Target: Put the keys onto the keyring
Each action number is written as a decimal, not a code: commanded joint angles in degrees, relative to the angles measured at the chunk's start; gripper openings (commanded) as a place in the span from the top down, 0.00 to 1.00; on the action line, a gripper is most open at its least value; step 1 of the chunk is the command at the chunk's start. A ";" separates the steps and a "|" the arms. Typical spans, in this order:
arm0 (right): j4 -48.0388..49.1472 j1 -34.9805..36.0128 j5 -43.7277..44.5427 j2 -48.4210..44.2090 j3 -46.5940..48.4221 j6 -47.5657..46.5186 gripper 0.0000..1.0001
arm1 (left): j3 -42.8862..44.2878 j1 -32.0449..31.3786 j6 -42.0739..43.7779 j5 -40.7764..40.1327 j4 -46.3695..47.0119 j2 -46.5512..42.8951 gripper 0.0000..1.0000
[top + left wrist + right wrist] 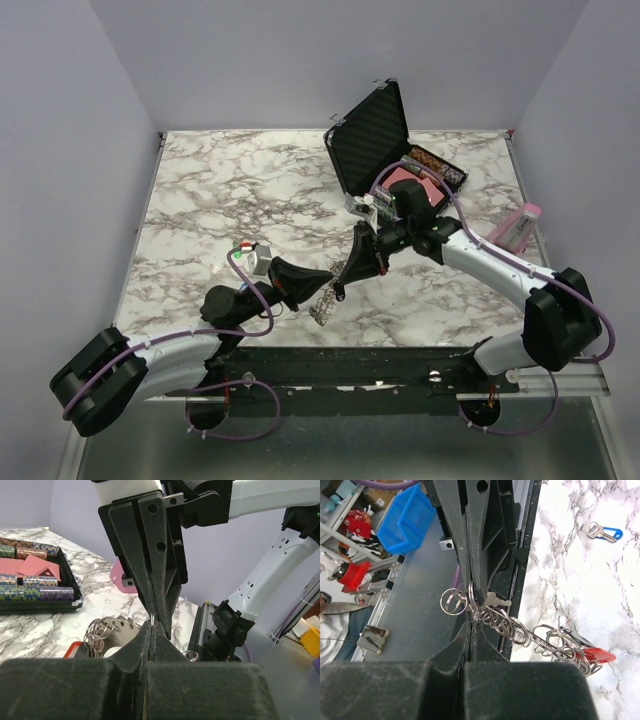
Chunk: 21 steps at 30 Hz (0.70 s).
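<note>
Case [45,604] open, chips [30,593] and cards [35,566] inside, keyring [512,626] outside

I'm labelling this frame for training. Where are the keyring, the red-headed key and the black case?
keyring [507,624], right wrist view, on a ring mid-chain.
red-headed key [599,655], right wrist view, on its red head.
black case [372,135], top external view, on its open lid.

Shiny metal keyring [512,626], glossy marbled table [200,200]

no readable text, label, brand, number or sign shows in any of the views.
</note>
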 commanded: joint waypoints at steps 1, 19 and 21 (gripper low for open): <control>3.51 0.78 -0.52 1.35 -1.58 2.75 1.00 | 0.68 -0.28 -0.03 -0.79 11.42 -0.52 1.00; -5.17 1.92 1.32 1.35 1.31 -6.45 0.73 | -0.20 -0.28 -0.30 -0.61 13.46 -0.25 1.00; -10.01 0.96 0.98 0.74 2.98 -11.29 0.69 | -0.20 -0.27 0.40 0.17 10.30 -1.48 1.00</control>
